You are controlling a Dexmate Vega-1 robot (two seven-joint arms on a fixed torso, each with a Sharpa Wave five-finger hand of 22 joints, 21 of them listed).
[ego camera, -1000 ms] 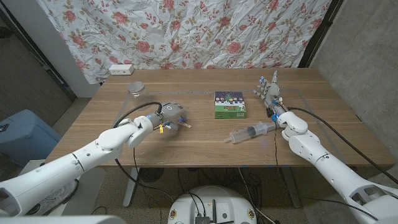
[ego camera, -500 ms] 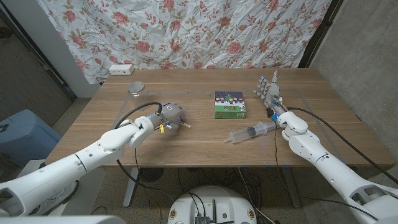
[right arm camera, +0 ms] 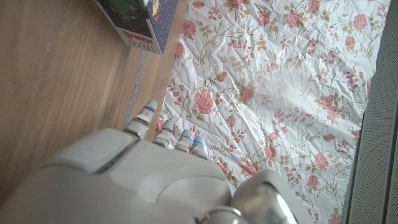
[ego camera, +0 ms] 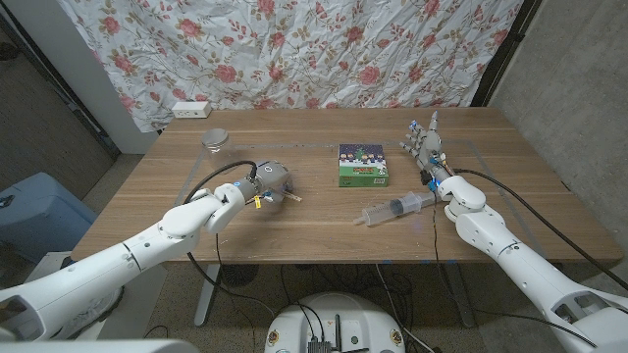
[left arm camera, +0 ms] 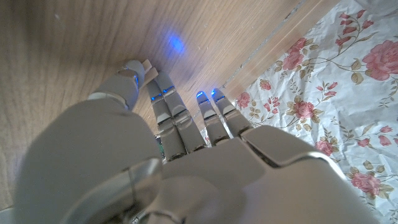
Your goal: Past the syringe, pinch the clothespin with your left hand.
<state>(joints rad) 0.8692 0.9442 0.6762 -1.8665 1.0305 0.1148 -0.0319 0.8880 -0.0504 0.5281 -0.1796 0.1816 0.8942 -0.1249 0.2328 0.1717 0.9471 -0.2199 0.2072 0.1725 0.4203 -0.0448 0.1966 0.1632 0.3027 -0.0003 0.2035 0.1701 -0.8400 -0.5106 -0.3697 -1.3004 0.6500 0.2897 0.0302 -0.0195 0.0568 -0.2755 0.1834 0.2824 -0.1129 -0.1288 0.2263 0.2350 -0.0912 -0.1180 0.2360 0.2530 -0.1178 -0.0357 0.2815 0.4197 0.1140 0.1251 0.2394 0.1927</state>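
Clothespin (ego camera: 290,195) lies on the table (ego camera: 294,235) left of centre, its tip poking out right of my left hand (ego camera: 267,181). I see that hand curled down over it, and I cannot tell whether the fingers (left arm camera: 166,102) actually pinch it. The syringe (ego camera: 395,208) lies well to the right, near my right hand (ego camera: 426,149), which stands upright, released, fingers apart. A green box (ego camera: 363,165) sits between the hands, farther back.

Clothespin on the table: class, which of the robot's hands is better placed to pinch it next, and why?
Left. The left hand is already over the clothespin, fingers curled around it, while the right hand stands far off, beyond the green box and syringe.
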